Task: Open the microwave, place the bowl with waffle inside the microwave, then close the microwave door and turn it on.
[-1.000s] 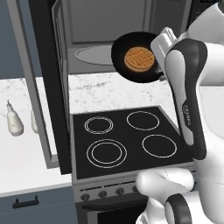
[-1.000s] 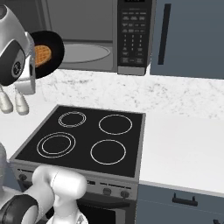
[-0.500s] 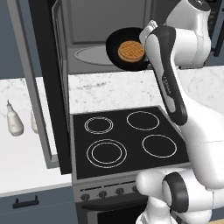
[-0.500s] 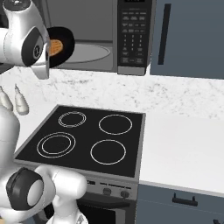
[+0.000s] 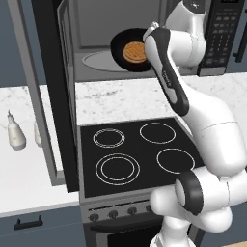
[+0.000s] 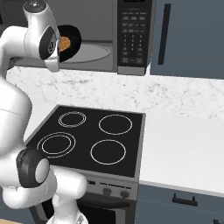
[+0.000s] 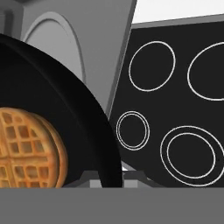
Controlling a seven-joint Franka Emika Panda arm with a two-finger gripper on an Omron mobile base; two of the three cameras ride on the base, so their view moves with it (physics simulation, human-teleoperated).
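The microwave (image 5: 120, 24) hangs above the stove with its microwave door (image 5: 65, 101) swung wide open to the left, seen edge-on. Inside lies the round glass turntable (image 5: 96, 61). The black bowl (image 5: 120, 48) is held up at the mouth of the cavity, tilted toward the cameras, over the right of the turntable. The golden waffle (image 5: 134, 52) rests in it. My gripper (image 5: 149, 54) is shut on the bowl's right rim. In the right base view the bowl (image 6: 73, 36) and waffle (image 6: 64, 43) peek out behind my wrist. The hand view shows bowl (image 7: 65, 109), waffle (image 7: 26, 148) and gripper (image 7: 109, 177).
The black stovetop (image 5: 140, 149) with its burner rings lies below. Two white bottles (image 5: 15, 135) stand on the left counter beyond the open door. The button panel (image 6: 133, 30) is right of the cavity, beside a blue-grey cabinet door (image 6: 188, 39). White counter (image 6: 183, 144) stretches right.
My arm has carried the bowl with the waffle up and to the left, closer to the microwave's opening. The grip has not changed and the door has stayed open.
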